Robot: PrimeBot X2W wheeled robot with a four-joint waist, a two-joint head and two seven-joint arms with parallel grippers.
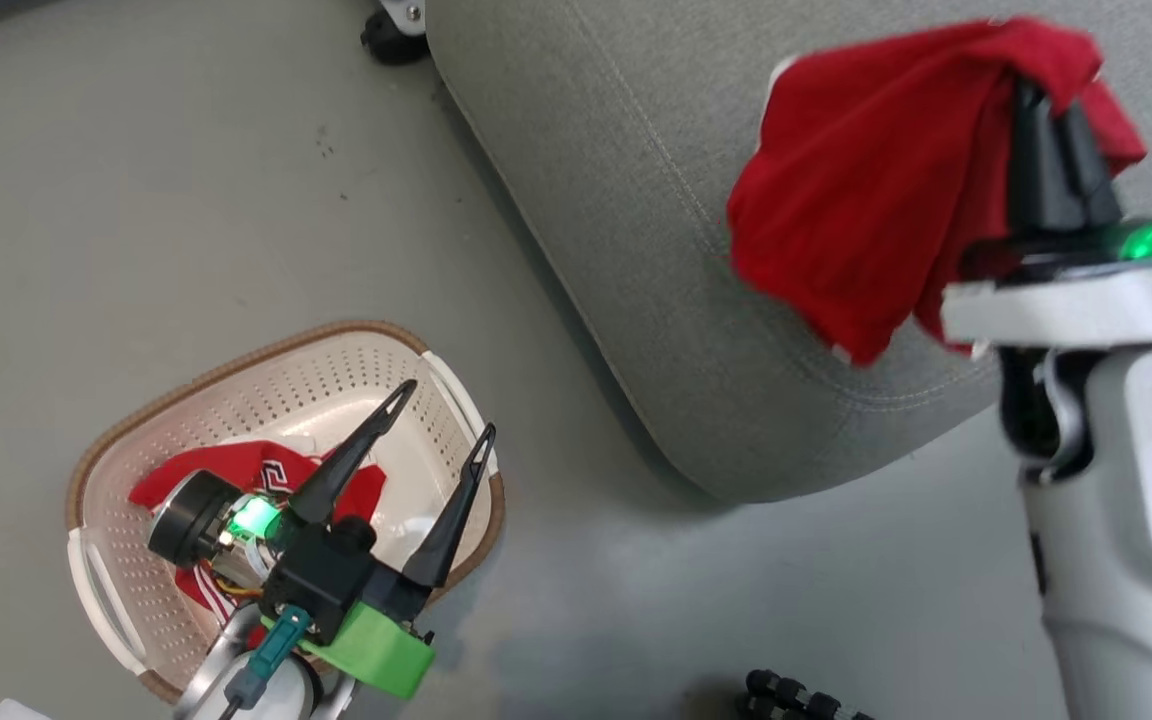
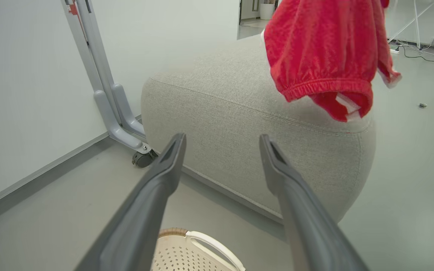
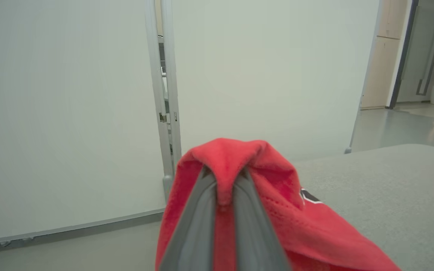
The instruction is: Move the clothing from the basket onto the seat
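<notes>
Dangling over the near edge of the seat [image 1: 616, 150], a red garment [image 1: 856, 200] is being pinched in the right gripper [image 1: 1046, 100], its fingers clamped together on the cloth; releasing further inward is looking safer. A second garment [image 1: 236, 470] is lying in the basket [image 1: 236, 365] beneath the spread, empty left gripper [image 1: 448, 408].

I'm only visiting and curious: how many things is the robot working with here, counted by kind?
Basket: 1
Seat: 1
Red garments: 2 (hanging garment, garment in the basket)
Total: 4
</notes>
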